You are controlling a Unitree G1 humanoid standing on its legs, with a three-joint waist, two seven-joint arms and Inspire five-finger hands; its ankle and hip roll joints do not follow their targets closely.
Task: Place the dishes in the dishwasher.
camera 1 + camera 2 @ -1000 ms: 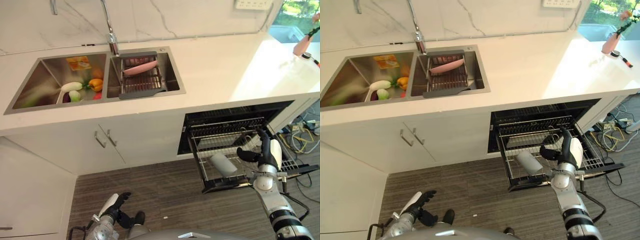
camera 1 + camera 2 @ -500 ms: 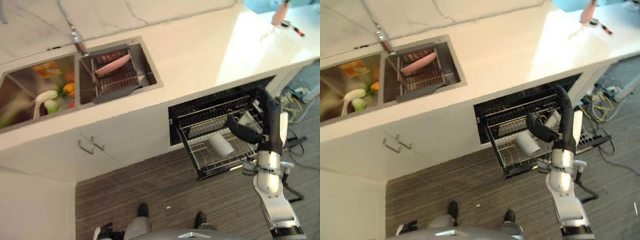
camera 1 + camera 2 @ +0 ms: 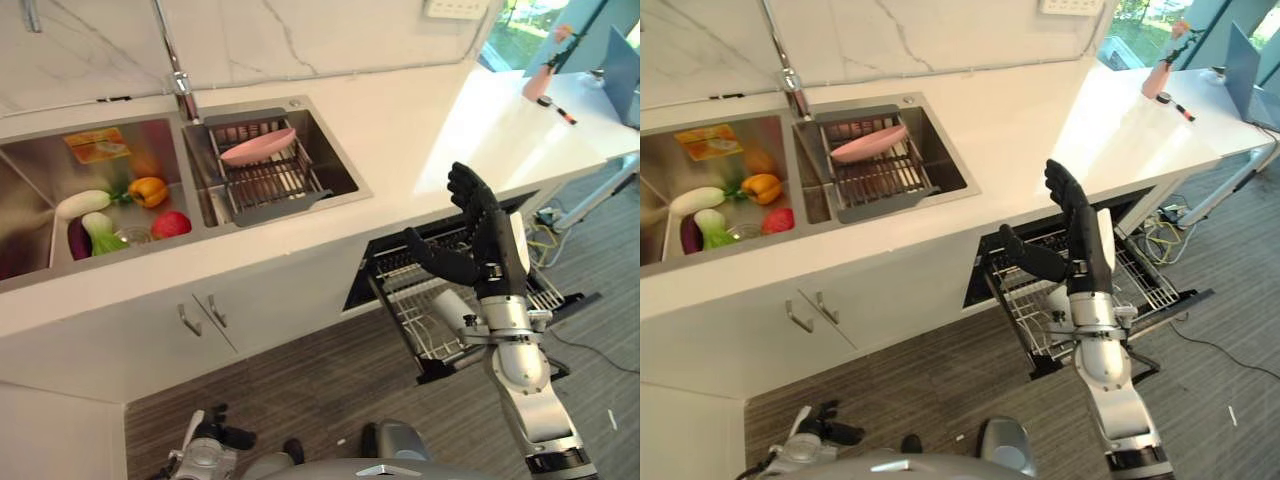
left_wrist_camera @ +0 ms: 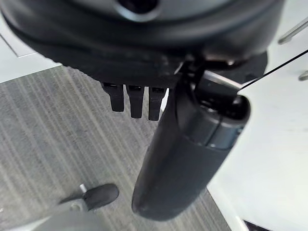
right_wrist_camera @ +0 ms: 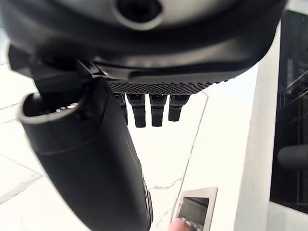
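While my right hand [image 3: 482,240] hangs raised above the pulled-out wire dishwasher rack [image 3: 425,312], its fingers straight and spread and holding nothing, the step I judge to be in hand is fetching the next dish. A white cup [image 3: 452,303] already lies on its side in that rack. The dish left to move is the shallow pink plate [image 3: 258,148], which rests tilted on the dark slatted drying rack [image 3: 268,180] set in the right basin of the stainless steel double sink [image 3: 330,155], well apart from my hand. The left basin holds vegetables, a yellow pepper [image 3: 148,189] and a red tomato [image 3: 173,224] among them, and those are not my business.

To do this well, I would carry the hand across the white countertop [image 3: 420,120] with the fingers kept wide, and come at the plate from its raised rim, away from the tall chrome tap [image 3: 176,70]. A thin tilted plate will likely slide on the slats if pushed, so thumb and fingers should close on the rim from both faces. My left hand [image 3: 213,437] hangs low over the wood-grain floor [image 3: 330,385], fingers loose and empty.
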